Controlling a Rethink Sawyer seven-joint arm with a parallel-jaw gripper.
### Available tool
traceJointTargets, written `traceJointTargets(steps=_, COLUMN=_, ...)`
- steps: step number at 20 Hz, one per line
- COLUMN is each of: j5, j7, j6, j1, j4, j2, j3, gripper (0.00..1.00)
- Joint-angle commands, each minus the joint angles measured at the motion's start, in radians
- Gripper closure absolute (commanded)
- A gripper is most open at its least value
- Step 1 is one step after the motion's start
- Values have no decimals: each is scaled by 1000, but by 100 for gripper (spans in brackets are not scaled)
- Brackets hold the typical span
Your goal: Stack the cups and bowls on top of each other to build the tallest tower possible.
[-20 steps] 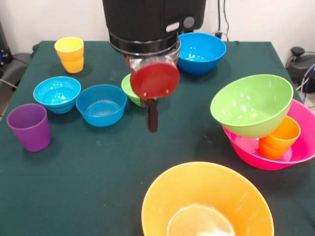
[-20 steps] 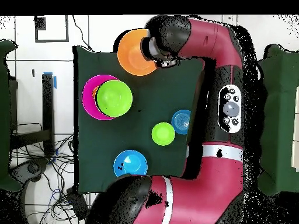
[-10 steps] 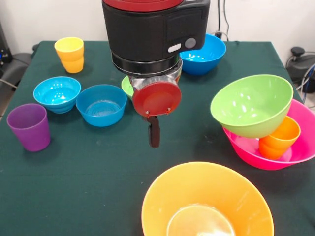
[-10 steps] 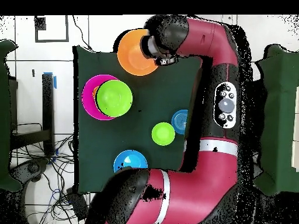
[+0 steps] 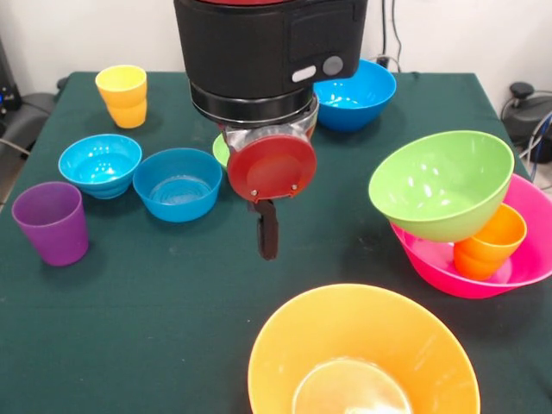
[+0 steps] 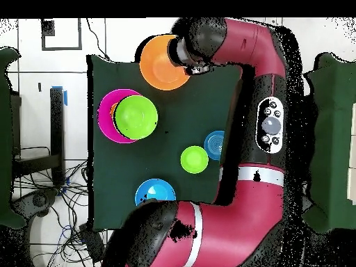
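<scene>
1. Nearest me on the bench [image 5: 129, 345] I see the large orange bowl [image 5: 362, 354], glossy and upright, its lower part cut off by the picture's bottom edge.
2. To its right and a little further back is the tower [image 5: 470, 216]: a large pink bowl [image 5: 526, 259] as base, an orange cup [image 5: 493, 240] lying tilted inside it, and a medium green bowl [image 5: 442, 183] resting tipped on the cup, mouth turned up and toward me. The pink bowl runs off the right edge.
3. In the middle, the gripper [image 5: 268, 228] hangs above bare green cloth between the orange bowl and the small bowls. Only one dark finger shows below a red disc, so I cannot tell whether the jaws are apart or together; nothing shows in them.
4. On the left, the purple cup [image 5: 51, 222] stands upright close to the bench's left edge.
5. Behind it, a small cyan bowl [image 5: 100, 164] and a small blue bowl [image 5: 178, 183] sit just beside each other.
6. A small green bowl [image 6: 194, 159] is mostly hidden behind the arm in the front view; only its rim peeks out.
7. Furthest back are the yellow cup [image 5: 122, 95] at the left and a medium blue bowl [image 5: 354, 92] at the right.
8. My count: three cups, seven bowls.
9. The widest open cloth is at the near left, in front of the purple cup.
</scene>
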Motion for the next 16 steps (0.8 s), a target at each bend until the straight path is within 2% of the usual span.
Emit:
traceJointTargets(steps=1, j5=-8, j7=-243, j6=87, j1=-22, j4=69, j2=-60, j3=32, gripper=0)
traceJointTargets(steps=3, j5=-3, j7=-248, j6=71, j1=-29, j4=83, j2=-61, j3=35, gripper=0)
traceJointTargets(steps=5, j5=-2, j7=-244, j6=81, j1=-22, j4=57, j2=-47, j3=44, gripper=0)
traceJointTargets(steps=10, j5=-18, j7=-164, j6=103, j1=33, j4=-75, j2=33, j3=65, gripper=0)
traceJointTargets(steps=16, j5=-29, j7=-120, j6=151, j1=72, j4=-224, j2=117, j3=81, gripper=0)
